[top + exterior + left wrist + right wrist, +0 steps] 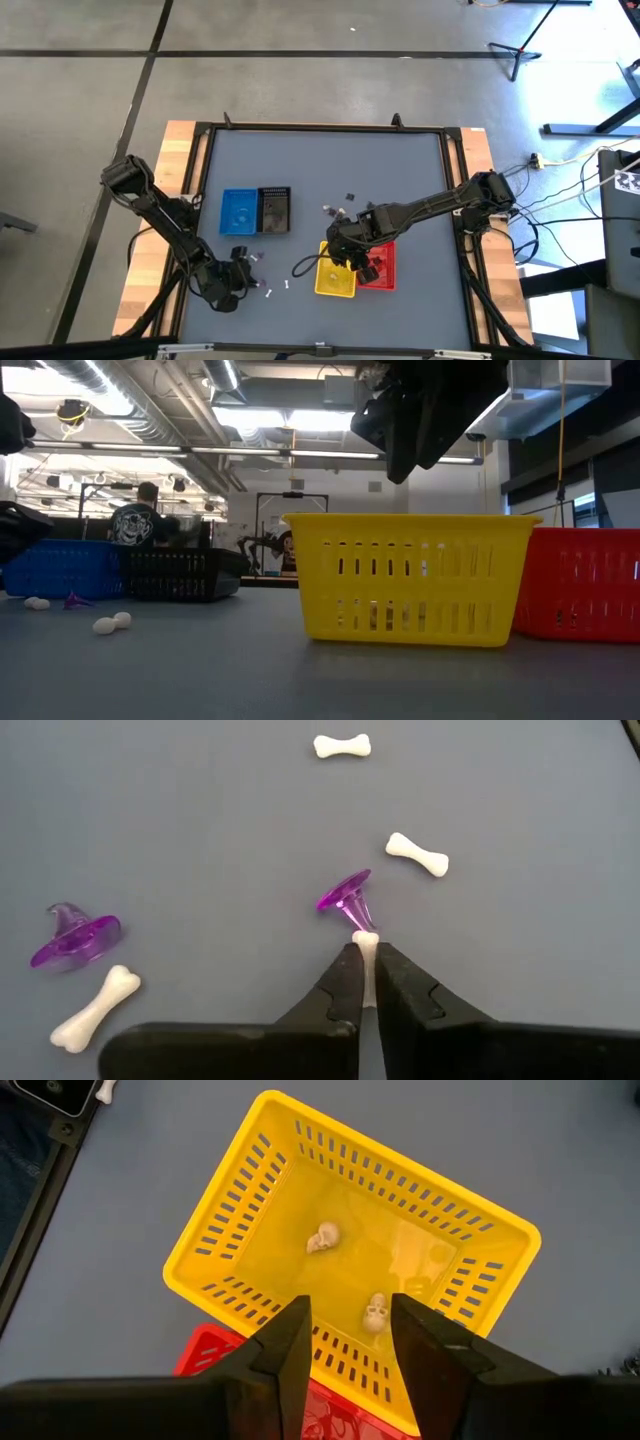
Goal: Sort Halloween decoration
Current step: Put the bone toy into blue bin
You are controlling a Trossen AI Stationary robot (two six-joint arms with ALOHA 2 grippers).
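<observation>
Overhead, table-level and right-wrist cameras all share the yellow basket point(335, 281).

Robotics lab or workshop. Bare concrete floor point(300, 80) around a grey tabletop point(400, 180) framed in black rails. Exposed silver ceiling ducts point(130, 420), strip lights, dark equipment stands, loose cables at the side. A person point(135, 520) sits in the background.

Both arms are matte black, built of jointed tubular segments with bulky elbows. Left hand point(365, 990): slim tapered black fingers. Right hand point(348, 1355): broader, flat-faced black fingers.
</observation>
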